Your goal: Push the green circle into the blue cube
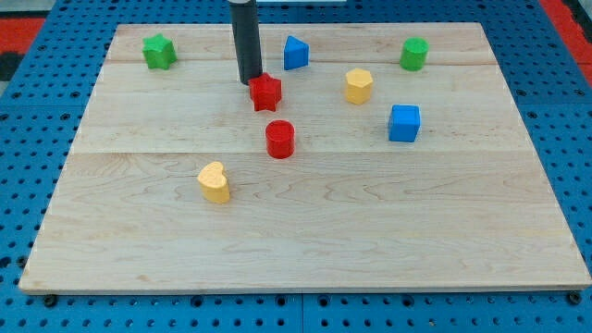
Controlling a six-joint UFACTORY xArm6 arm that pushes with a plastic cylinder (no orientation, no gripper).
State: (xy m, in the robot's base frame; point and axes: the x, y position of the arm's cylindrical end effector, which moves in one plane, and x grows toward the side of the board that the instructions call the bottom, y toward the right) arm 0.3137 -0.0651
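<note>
Looking over the scene from the largest thing down, you have a pale wooden counter point(305, 240) lying on a blue perforated base, with small coloured blocks scattered over its upper half. The dark straight rod comes down from the view's top, and my tip point(250, 83) sits just beside, seemingly touching, the upper-left edge of the red star-shaped block point(265, 92). There are no jaws on this arm, so nothing can be said of them being apart or together.

The green circle, a short green cylinder point(413, 53), stands near the view's top right corner of the counter. The blue cube point(404, 122) lies below it and slightly to the left, apart from it with bare wood between. A yellow hexagonal block point(358, 85) sits to the left of that gap.

You are, by my reading, at the approach step: the tip is well apart from the green circle and nothing has been pushed into the cube yet. The next move calls for carrying the tip to the right, past the blue triangular block point(295, 53), to the far top side of the green circle, then pushing down the view toward the cube.

The green circle stands upright; being round, it shows no heading, and its only axis is vertical.
</note>
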